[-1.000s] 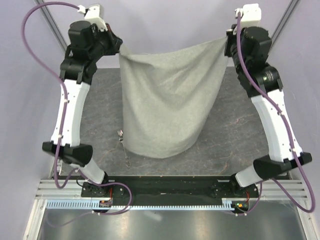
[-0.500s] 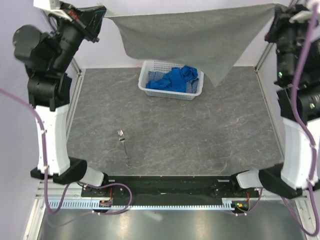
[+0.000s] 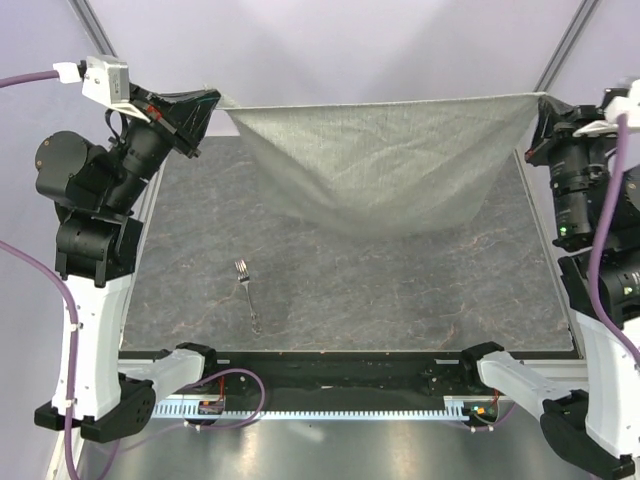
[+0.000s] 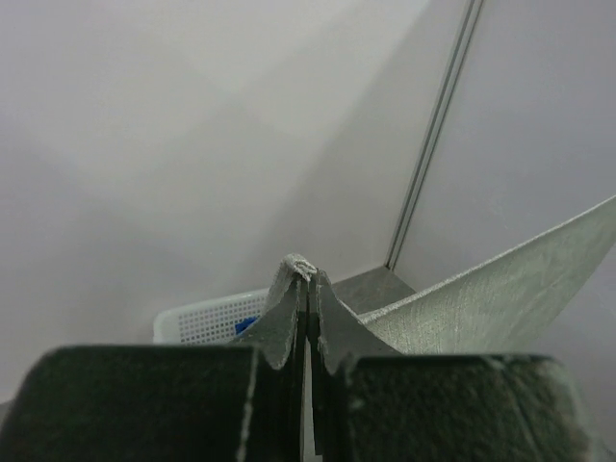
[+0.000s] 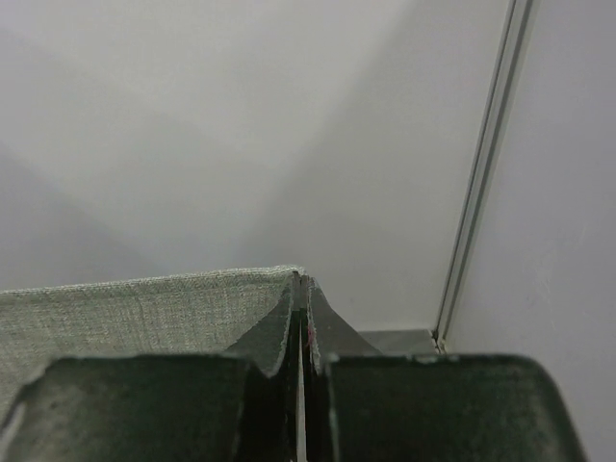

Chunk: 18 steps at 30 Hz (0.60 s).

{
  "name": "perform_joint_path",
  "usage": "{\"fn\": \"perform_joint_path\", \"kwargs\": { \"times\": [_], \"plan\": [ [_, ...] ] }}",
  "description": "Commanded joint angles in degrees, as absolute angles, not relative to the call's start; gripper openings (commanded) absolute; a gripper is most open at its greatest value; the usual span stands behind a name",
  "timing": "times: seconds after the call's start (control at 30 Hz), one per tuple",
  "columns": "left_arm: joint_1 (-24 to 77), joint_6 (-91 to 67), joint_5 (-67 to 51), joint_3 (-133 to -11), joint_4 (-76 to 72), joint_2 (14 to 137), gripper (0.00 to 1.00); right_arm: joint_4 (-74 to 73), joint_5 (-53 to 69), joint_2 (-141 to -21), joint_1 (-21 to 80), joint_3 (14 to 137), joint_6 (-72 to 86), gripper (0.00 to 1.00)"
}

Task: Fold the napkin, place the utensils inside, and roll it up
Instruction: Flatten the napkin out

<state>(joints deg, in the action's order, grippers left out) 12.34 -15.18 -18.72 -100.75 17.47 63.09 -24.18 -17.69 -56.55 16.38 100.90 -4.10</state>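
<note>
Napkin (image 3: 380, 160) hangs stretched between left pincer (image 3: 218, 101) and right pincer (image 3: 540, 103), both clamped on its corners. Below, the fork (image 3: 247, 293) lies nearer the left one

The stretched napkin (image 3: 380, 165) screens the far desk (image 3: 400, 290) from us in the overhead view. At the left wrist we catch only a sliver of the white basket (image 4: 204, 320) behind the left claw (image 4: 306, 289), which covers most of the napkin's pinched corner.
</note>
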Motion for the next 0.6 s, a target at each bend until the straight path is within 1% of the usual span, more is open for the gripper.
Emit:
{"fn": "perform_joint_path", "kwargs": {
  "times": [0.0,0.13,0.17,0.23,0.27,0.33,0.37,0.4,0.47,0.5,0.57],
  "plan": [
    [11.7,-19.5,-21.7,-101.9,15.5,64.3,0.02,-23.6,-25.7,-57.6,15.9,98.6,-4.0,0.00],
    [11.8,-20.9,-25.4,-106.7,18.5,73.5,0.02,-23.5,-31.4,-63.6,15.7,99.0,-6.3,0.00],
    [11.7,-21.3,-25.8,-107.4,18.9,77.5,0.02,-23.2,-31.3,-66.6,14.5,99.4,-6.4,0.00],
    [12.0,-21.9,-26.9,-110.8,19.3,82.2,0.02,-23.0,-29.1,-69.9,10.0,101.9,-6.1,0.00],
    [12.3,-22.1,-27.2,-112.3,19.5,86.9,0.02,-23.0,-26.2,-72.8,8.3,103.1,-5.0,0.00],
    [13.7,-22.8,-28.3,-118.2,20.2,91.4,0.02,-23.6,-23.3,-75.7,2.5,107.6,-4.0,0.00],
    [14.4,-22.9,-28.6,-120.5,20.3,96.0,0.02,-24.1,-20.9,-78.5,0.5,109.4,-3.1,0.00],
    [16.1,-22.6,-29.4,-125.7,20.0,98.2,0.02,-25.1,-19.8,-79.6,-1.7,113.3,-2.9,0.00],
    [18.0,-21.9,-29.5,-132.1,19.3,103.4,0.02,-26.2,-17.1,-82.9,-7.5,117.5,-1.8,0.00],
    [19.7,-22.1,-30.0,-139.8,18.7,109.2,0.02,-27.4,-15.0,-84.0,-9.2,122.1,-1.5,0.00],
    [21.0,-23.6,-31.1,-148.3,17.1,114.7,0.02,-28.3,-12.7,-86.6,-14.3,126.6,-0.7,0.00]
  ]
}}
